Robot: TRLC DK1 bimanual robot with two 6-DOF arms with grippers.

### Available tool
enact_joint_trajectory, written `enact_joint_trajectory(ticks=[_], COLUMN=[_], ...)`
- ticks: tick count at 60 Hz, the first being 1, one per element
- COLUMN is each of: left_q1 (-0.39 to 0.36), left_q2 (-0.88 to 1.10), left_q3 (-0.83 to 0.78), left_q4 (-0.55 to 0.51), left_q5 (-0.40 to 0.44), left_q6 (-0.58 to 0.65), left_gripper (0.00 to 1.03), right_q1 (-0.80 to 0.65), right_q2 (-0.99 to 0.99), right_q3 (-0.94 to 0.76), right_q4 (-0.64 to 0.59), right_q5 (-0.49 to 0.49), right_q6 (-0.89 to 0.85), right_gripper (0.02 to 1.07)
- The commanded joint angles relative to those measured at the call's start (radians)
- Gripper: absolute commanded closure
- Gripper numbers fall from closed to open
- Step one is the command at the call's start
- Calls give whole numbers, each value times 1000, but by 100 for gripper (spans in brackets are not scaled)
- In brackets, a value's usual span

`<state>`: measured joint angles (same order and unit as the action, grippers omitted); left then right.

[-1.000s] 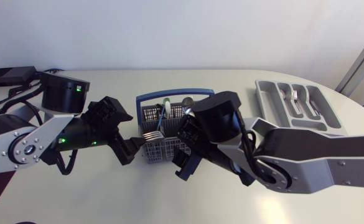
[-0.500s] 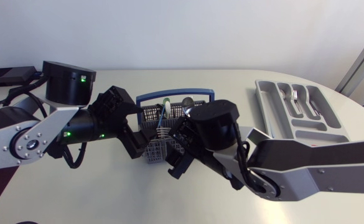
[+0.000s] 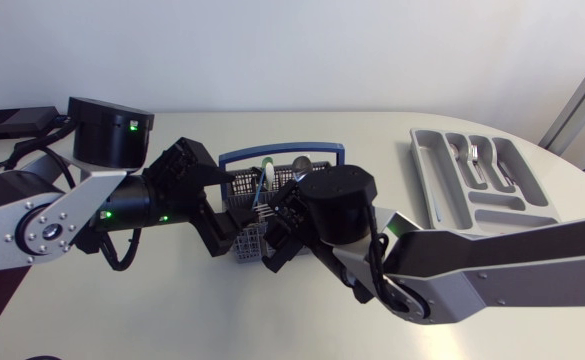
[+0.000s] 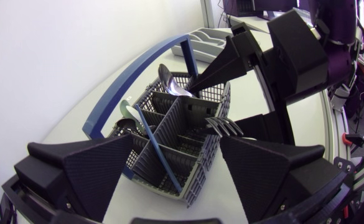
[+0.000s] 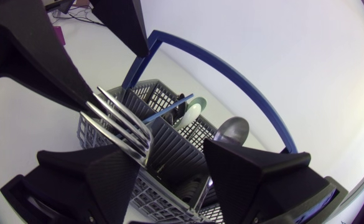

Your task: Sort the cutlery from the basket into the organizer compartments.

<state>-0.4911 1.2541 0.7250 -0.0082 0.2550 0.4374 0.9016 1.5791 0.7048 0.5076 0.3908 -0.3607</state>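
Pale, smooth tabletop (image 3: 122, 310) runs under both of your arms, and on it stands the basket (image 4: 188, 118). It is grey plastic moulded as a fine lattice, split by ribbed dividers into cells, with a flat blue handle (image 4: 126, 81) arching over it. Your left arm (image 3: 52, 215) comes in low, elbow bent, its wrist levelled at one end of the basket. The left gripper (image 4: 177, 142) has its matte wedge fingers spread wide with that end between them, but they have not closed on it, so it does not grip the basket. Your right arm (image 3: 492, 265) lies across the front of the table, its bulky black joint above the basket's other end. The right gripper (image 5: 172, 148) is tipped down over the cells, fingers wide apart and holding nothing. A polished steel fork (image 5: 122, 127) stands tines-up out of a cell, leaning against the tip of one right finger and clear of the other. Ahead of those fingers, deeper in the basket, sit a steel spoon (image 5: 231, 130) bowl-up, a thin blue rod (image 4: 157, 149) and a pale-green rounded piece (image 5: 191, 115). The organizer (image 3: 442, 180) — a smooth light-grey tray of long slots, with steel pieces in its middle ones — lies well apart from all four fingers, on the right arm's side.
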Motion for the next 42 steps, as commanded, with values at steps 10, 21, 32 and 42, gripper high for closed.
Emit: enact_joint_trajectory(ticks=[10,21,32,42], left_q1=[19,25,40,57], left_q2=[-9,-25,-50,-65], left_q3=[14,2,-7,-19], left_q4=[-10,-19,-32,-44], left_q5=[24,29,33,41], left_q6=[-23,-20,-17,-8], left_gripper=[7,7,7,7], right_q1=[8,20,20,17], right_q2=[21,18,-5,-45], right_q3=[-8,-14,-27,-37], right_q4=[58,66,62,52], right_q5=[13,-6,-13,-38], right_q6=[-20,-35,-34,-35], right_gripper=[74,96,100,101])
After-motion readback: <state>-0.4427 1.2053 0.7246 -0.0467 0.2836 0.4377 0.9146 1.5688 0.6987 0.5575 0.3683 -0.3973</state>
